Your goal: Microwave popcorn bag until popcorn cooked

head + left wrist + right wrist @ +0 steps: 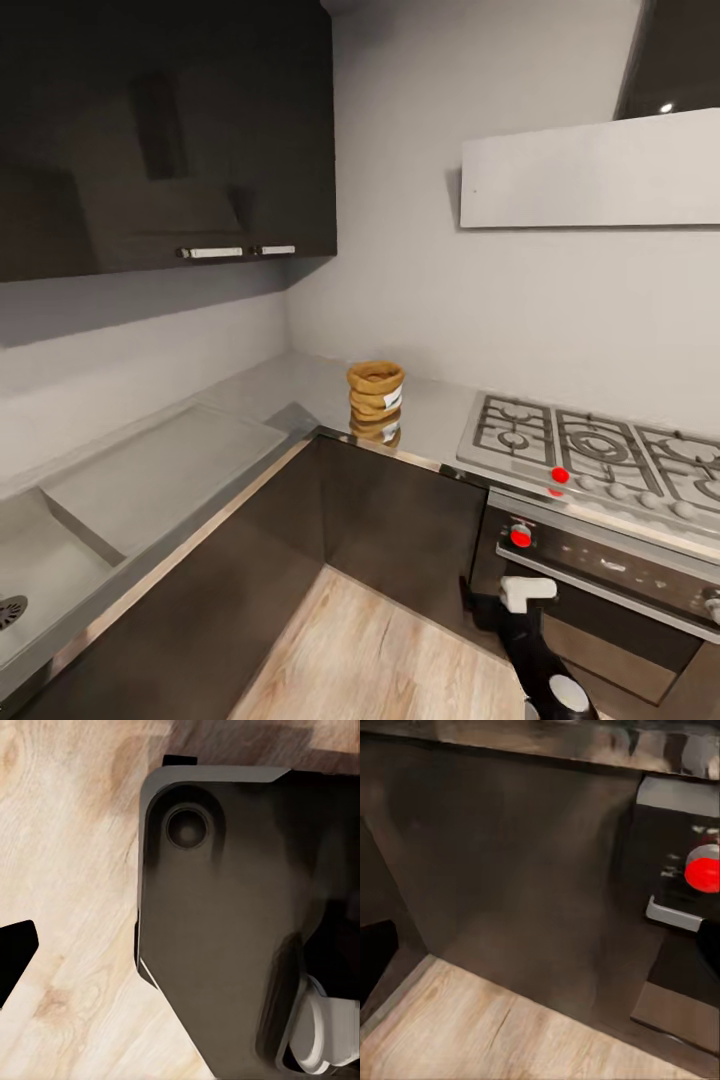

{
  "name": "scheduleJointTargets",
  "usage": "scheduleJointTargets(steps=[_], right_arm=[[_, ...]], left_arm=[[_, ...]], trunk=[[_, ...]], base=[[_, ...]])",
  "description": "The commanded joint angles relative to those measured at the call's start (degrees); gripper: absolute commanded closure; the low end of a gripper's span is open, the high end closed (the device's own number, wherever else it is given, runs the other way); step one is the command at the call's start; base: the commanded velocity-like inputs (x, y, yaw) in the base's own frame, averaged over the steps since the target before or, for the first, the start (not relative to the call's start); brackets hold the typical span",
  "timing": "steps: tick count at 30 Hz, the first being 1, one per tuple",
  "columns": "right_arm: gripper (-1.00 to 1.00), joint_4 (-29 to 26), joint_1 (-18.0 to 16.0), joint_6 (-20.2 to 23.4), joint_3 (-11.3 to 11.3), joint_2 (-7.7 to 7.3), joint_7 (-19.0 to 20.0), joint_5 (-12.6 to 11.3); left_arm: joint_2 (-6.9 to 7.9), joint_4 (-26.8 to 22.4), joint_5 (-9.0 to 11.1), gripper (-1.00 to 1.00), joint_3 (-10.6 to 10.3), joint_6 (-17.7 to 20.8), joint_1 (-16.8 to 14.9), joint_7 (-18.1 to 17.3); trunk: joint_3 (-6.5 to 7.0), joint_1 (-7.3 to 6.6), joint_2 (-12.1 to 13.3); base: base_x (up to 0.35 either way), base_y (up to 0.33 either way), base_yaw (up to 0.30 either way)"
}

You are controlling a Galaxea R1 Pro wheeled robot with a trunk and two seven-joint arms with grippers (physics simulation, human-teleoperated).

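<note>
The popcorn bag, a tan sack with a rolled rim and white labels, stands upright on the grey countertop near its inner corner edge. What is inside the bag is hidden. The microwave is out of view. My right arm reaches up from the lower right, and its gripper hangs low in front of the oven, well below and right of the bag. One dark finger sits at the frame's side with nothing held. In the left wrist view a single finger hangs over the wooden floor beside my own base.
A steel gas hob with grey grates lies right of the bag, above a dark oven with red knobs. A sink is set into the counter's left run. Dark cabinets hang overhead. Wooden floor lies in front.
</note>
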Motion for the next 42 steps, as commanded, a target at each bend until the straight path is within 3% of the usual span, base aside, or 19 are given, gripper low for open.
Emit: scheduleJointTargets(steps=[1,3,5,9,15,18,23,26,30,35,37,42], right_arm=[[-1.0,-4.5,-0.1,2.4,0.2,-0.05,-0.5,-0.5],[-1.0,-9.7,-0.9,4.3,0.2,-0.02,-0.6,-0.5],[-1.0,-10.6,-2.9,6.2,0.2,-0.01,-0.6,-0.5],[-1.0,-11.2,-12.3,21.3,0.1,-0.04,-2.8,-0.5],[-1.0,-11.2,-23.5,29.2,0.1,-0.02,-6.1,-0.5],[-1.0,-11.1,-29.3,37.6,0.1,-0.03,-6.6,-0.5],[-1.0,-9.6,-38.1,46.4,0.1,-0.03,-6.8,-0.5],[-1.0,-6.0,-43.7,53.3,0.1,-0.07,-6.8,-0.5],[-1.0,1.1,-49.3,55.9,0.1,-0.09,-6.8,-0.6],[-1.0,21.9,-57.9,56.4,-0.9,-0.89,-6.8,-0.6],[-1.0,27.9,-59.7,56.5,-2.1,-1.42,-6.8,-0.6],[-1.0,30.9,-60.5,56.6,-2.6,-1.78,-6.8,-0.7]], left_arm=[[-0.1,-0.3,0.1,-1.0,0.2,0.5,0.1,0.0],[-0.35,-0.2,0.1,-1.0,0.2,0.6,0.1,0.0],[-0.5,-0.2,0.1,-1.0,0.2,0.7,0.1,0.0],[-0.78,-0.2,0.1,-1.0,0.2,0.7,0.1,0.0],[-0.87,-0.3,0.1,-1.0,0.2,0.6,0.1,0.0],[-0.87,-0.3,0.1,-1.0,0.2,0.6,0.1,0.0],[-0.87,-0.4,0.1,-1.0,0.2,0.6,0.1,0.0],[-0.87,-0.4,0.1,-1.0,0.2,0.6,0.1,0.0],[-0.87,-0.4,0.1,-1.0,0.2,0.7,0.1,0.0],[-0.87,-0.4,0.1,-1.0,0.2,0.7,0.1,0.0],[-0.87,-0.4,0.1,-1.0,0.2,0.6,0.1,0.0],[-0.87,-0.4,0.1,-1.0,0.2,0.7,0.1,0.0]], trunk=[[0.11,-0.21,0.4],[0.46,-0.65,1.2],[0.82,-1.09,2.0],[1.54,-1.97,3.6],[2.62,-3.28,6.0],[3.16,-3.94,7.2],[4.05,-5.04,9.2],[4.59,-5.7,10.4],[5.31,-6.58,12.0],[6.21,-7.68,14.0],[6.57,-8.12,14.8],[7.47,-9.21,16.8]], base=[[0.0,0.0,0.0],[0.0,0.0,0.0],[0.0,0.0,0.0],[0.0,0.0,0.0],[0.0,0.0,0.0],[0.0,0.0,0.0],[0.0,0.0,0.0],[0.0,0.0,0.0],[0.0,0.0,0.0],[0.0,0.0,0.0],[0.0,0.0,0.0],[0.0,0.0,0.0]])
